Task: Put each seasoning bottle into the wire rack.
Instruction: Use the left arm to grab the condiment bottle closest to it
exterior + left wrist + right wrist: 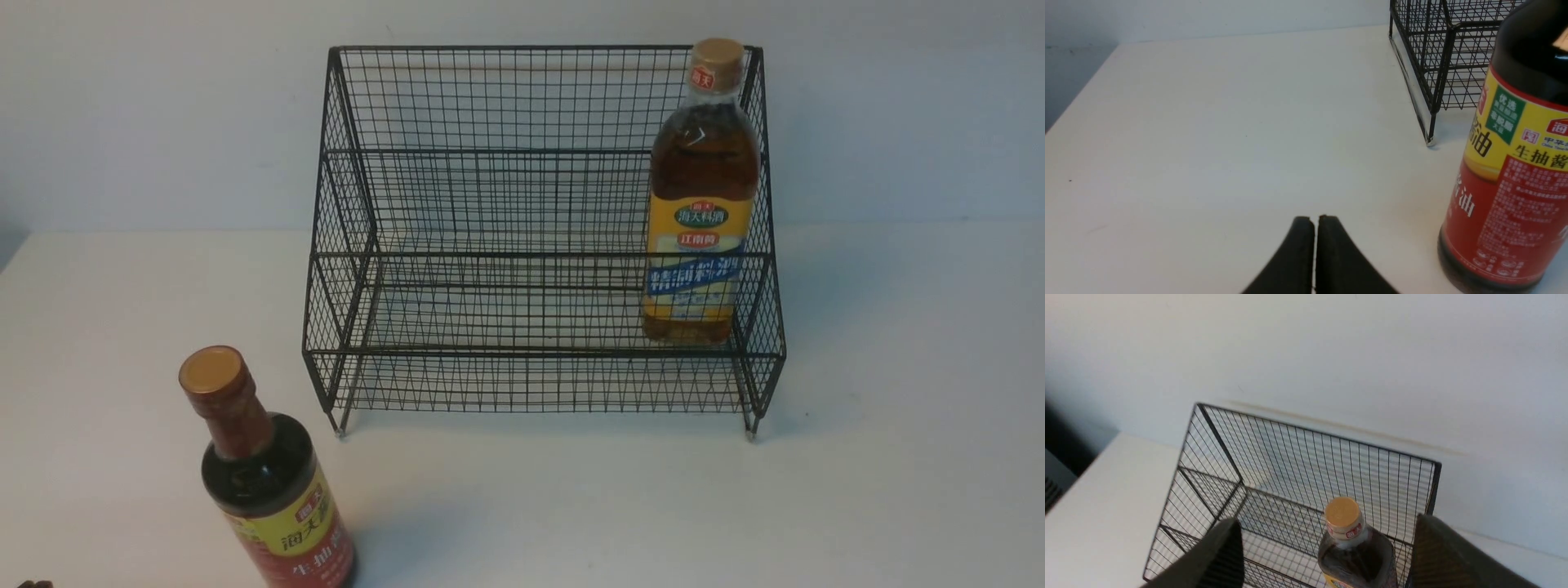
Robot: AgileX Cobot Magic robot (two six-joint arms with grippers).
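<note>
Front view showed amber bottle (702,204) in wire rack (490,245) lower tier, right end, soy-sauce bottle (265,490) upright on surface (571,506) front-left of rack; left pincer (1314,222) fingers together, right pincer (1327,520) apart; soy-sauce bottle looked prob. heavy, slick, so grip round body, not neck.

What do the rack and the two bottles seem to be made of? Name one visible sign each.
Wire rack: likely metal wire with a matte black coating; thin rods form a rigid grid. Amber bottle: clear, glossy plastic or glass; liquid shows through. Soy-sauce bottle: dark, glossy glass or plastic; highlights on its shoulder.
</note>
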